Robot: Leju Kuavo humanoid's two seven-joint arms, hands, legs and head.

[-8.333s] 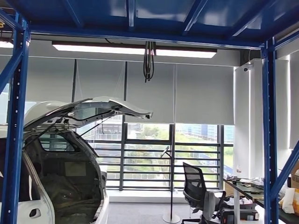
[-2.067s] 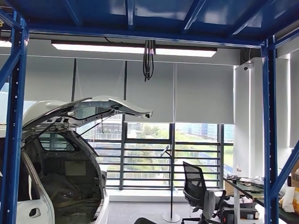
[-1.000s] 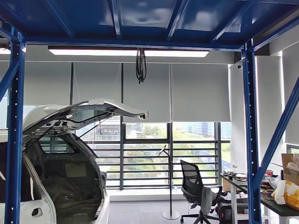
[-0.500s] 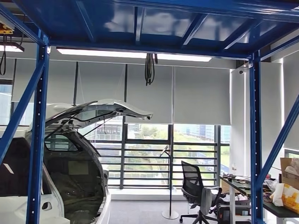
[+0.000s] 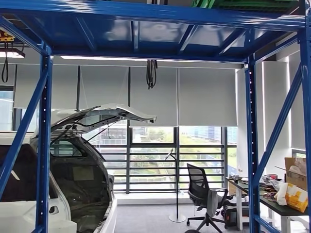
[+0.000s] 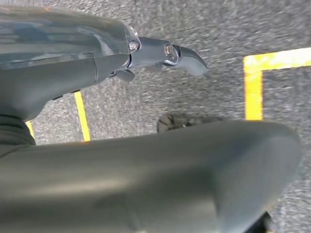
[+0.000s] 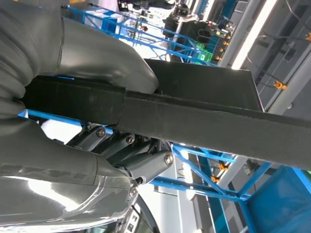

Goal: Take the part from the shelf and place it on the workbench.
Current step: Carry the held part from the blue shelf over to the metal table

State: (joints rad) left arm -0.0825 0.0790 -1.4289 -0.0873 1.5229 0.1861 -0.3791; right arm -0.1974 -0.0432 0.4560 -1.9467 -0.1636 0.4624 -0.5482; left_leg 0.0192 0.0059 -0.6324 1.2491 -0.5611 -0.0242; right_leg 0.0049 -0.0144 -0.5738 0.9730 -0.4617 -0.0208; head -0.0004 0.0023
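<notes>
In the right wrist view my right hand (image 7: pixel 78 124) grips a long flat black part (image 7: pixel 205 114), thumb (image 7: pixel 95 56) on one face and dark fingers (image 7: pixel 132 158) on the other. The part juts out well past the hand. In the left wrist view my left hand (image 6: pixel 77 73) hangs over grey carpet with its fingers (image 6: pixel 172 51) stretched out and nothing in it. The blue shelf frame (image 5: pixel 146 14) spans the head view overhead, with posts at the left (image 5: pixel 44 145) and right (image 5: pixel 251 145).
A white car (image 5: pixel 84 160) with its hatch raised stands beyond the shelf at the left. A black office chair (image 5: pixel 201 194) and a cluttered desk (image 5: pixel 282 206) with boxes sit at the right. Yellow floor lines (image 6: pixel 253 82) run under my left hand.
The whole head picture has shifted: the camera has moved back, so more of the blue shelf's top beam and both posts show. The car, chair and desk stay put.
</notes>
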